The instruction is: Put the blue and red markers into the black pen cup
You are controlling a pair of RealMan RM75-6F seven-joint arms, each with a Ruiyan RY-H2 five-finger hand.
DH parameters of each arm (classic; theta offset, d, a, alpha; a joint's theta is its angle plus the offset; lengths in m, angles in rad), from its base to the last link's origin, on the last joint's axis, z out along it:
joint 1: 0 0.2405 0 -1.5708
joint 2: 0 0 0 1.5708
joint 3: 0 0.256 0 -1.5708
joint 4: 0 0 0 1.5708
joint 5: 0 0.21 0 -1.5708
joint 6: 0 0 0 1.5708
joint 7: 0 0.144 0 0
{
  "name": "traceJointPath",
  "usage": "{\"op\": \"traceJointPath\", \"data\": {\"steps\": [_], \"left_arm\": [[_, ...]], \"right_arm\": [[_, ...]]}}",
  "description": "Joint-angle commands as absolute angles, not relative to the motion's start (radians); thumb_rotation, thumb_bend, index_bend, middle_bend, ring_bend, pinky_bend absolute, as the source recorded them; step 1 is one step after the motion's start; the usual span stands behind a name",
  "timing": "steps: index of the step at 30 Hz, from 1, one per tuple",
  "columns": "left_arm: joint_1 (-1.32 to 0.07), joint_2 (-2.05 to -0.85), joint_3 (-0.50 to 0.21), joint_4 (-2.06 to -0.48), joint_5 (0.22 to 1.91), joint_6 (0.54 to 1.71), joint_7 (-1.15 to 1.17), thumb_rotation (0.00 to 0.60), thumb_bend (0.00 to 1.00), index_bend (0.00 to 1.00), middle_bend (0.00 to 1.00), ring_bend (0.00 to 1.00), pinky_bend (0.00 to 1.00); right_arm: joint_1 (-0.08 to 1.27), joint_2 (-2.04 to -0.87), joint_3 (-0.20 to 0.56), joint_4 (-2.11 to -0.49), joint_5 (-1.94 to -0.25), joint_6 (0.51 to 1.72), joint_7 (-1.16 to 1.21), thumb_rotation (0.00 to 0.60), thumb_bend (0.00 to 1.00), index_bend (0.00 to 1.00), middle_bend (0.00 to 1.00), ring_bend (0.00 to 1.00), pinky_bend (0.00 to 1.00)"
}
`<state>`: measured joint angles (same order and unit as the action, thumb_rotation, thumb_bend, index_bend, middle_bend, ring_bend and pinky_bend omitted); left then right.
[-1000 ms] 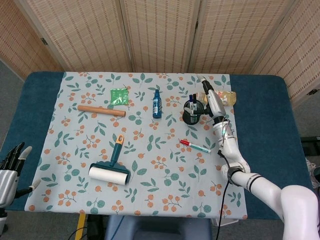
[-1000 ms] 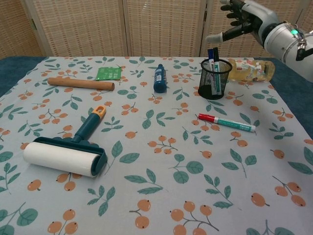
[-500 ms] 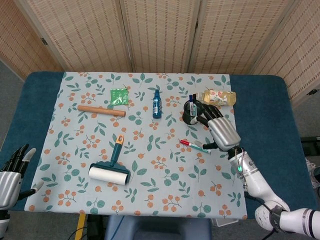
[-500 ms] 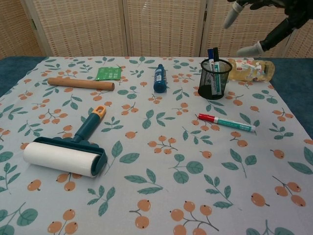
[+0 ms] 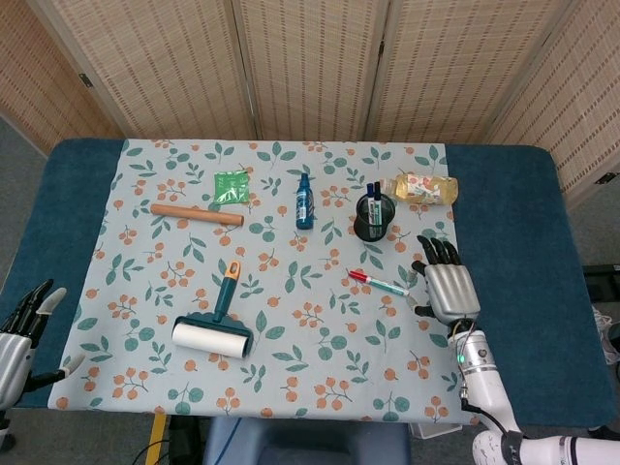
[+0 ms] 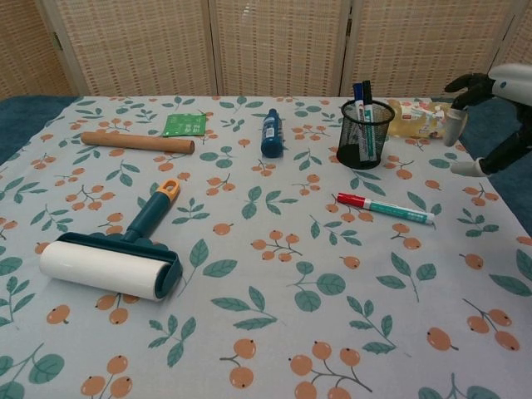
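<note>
Red marker [image 5: 379, 283] flat on desk [image 5: 291, 320] right of centre, blue marker [image 5: 370, 200] upright in black pen cup [image 5: 374, 217], right robot hand [image 5: 447, 289] (lower right) empty, fingers spread, left robot hand [image 5: 19, 327] lower left, fingers apart.

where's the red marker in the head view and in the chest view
Head view: the red marker lies on the cloth right of centre, below the black pen cup and left of the right hand.
Chest view: the marker lies right of centre, just below the cup.
Shared landmark: the black mesh cup with markers standing in it.
</note>
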<state>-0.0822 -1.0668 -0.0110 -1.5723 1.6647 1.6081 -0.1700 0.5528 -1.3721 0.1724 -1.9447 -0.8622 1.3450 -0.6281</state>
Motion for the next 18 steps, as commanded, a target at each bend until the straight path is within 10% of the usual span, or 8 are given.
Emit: {"op": "traceJointPath", "data": {"steps": [1, 18], "left_arm": [[-0.090, -1.052, -0.004, -1.562, 1.674, 1.600, -0.218, 0.600, 0.21, 0.00, 0.00, 0.01, 0.27], [-0.089, -1.026, 0.011, -1.544, 1.696, 1.620, -0.309, 0.600, 0.21, 0.00, 0.00, 0.01, 0.27]], "right_arm": [[0.547, -1.488, 0.191, -1.867, -0.783, 1.433, -0.696, 0.600, 0.26, 0.47, 0.04, 0.00, 0.00], [0.667, -1.708, 0.337, -1.632, -0.588, 1.375, -0.790, 0.600, 0.26, 0.47, 0.04, 0.00, 0.00]]}}
